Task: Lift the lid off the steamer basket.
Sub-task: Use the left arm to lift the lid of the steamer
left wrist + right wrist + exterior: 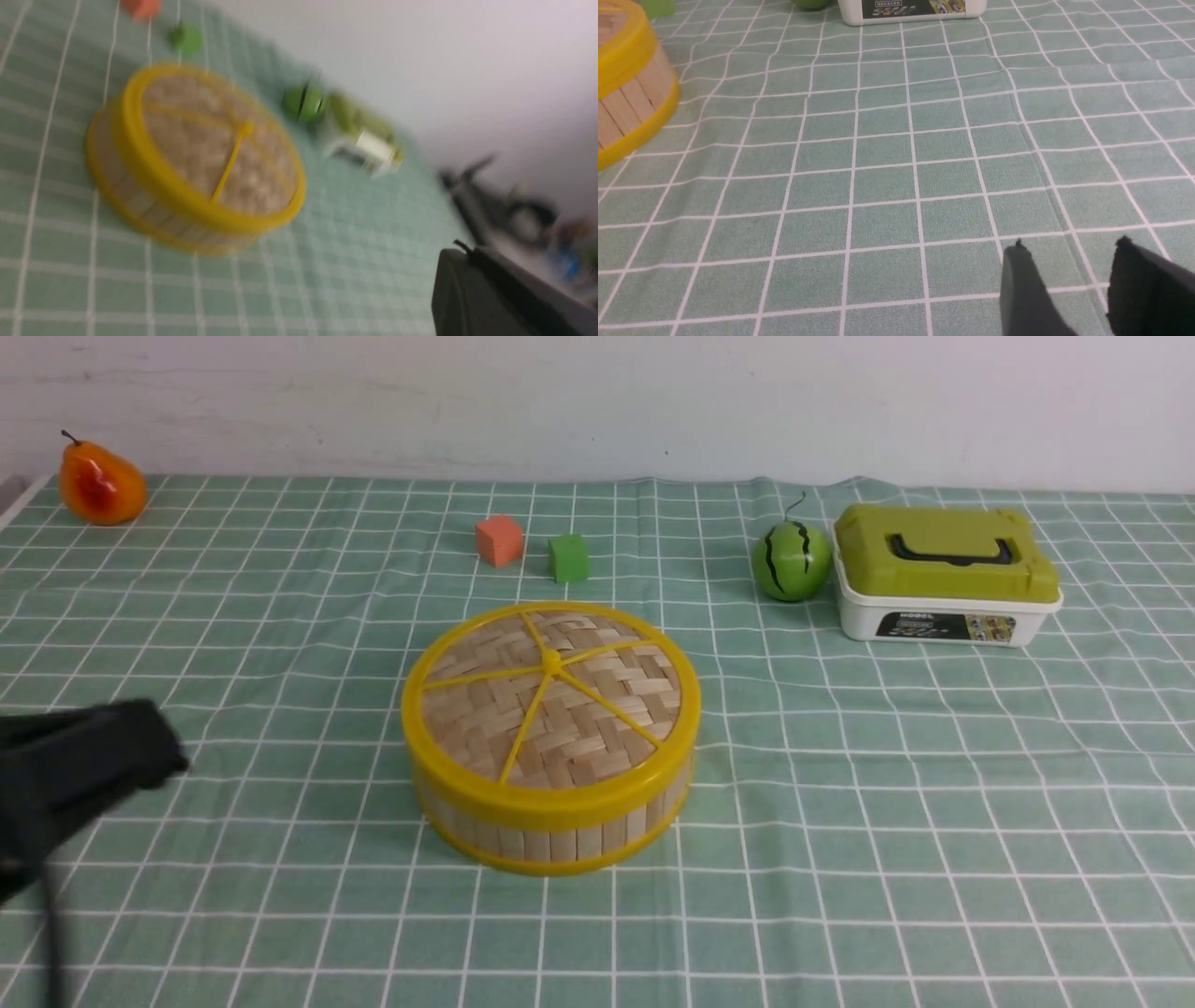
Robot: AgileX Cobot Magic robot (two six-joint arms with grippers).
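Lid is on the steamer basket. Its yellow rim sits flush over the basket's top edge and the knob faces up. The basket stands upright at the middle of the counter, on the green checked cloth, and nothing touches it.

Left jaws: we see a blurred black end at the near left, high over the cloth and well apart from the basket. The left wrist view is smeared and shows only one dark piece, so we cannot tell whether the jaws are spread or pressed together.

Right jaws: these show in the right wrist view only. Two dark fingers are spread with bare cloth between them, pinching nothing. They are over open cloth to the right of the basket, well apart from it.

Far side, behind the basket: an orange cube and a green cube sit close to each other without touching. To the far right, a toy watermelon sits just beside a white box with its olive lid shut. We cannot tell whether the two touch. A toy pear sits in the far left corner, near the wall.
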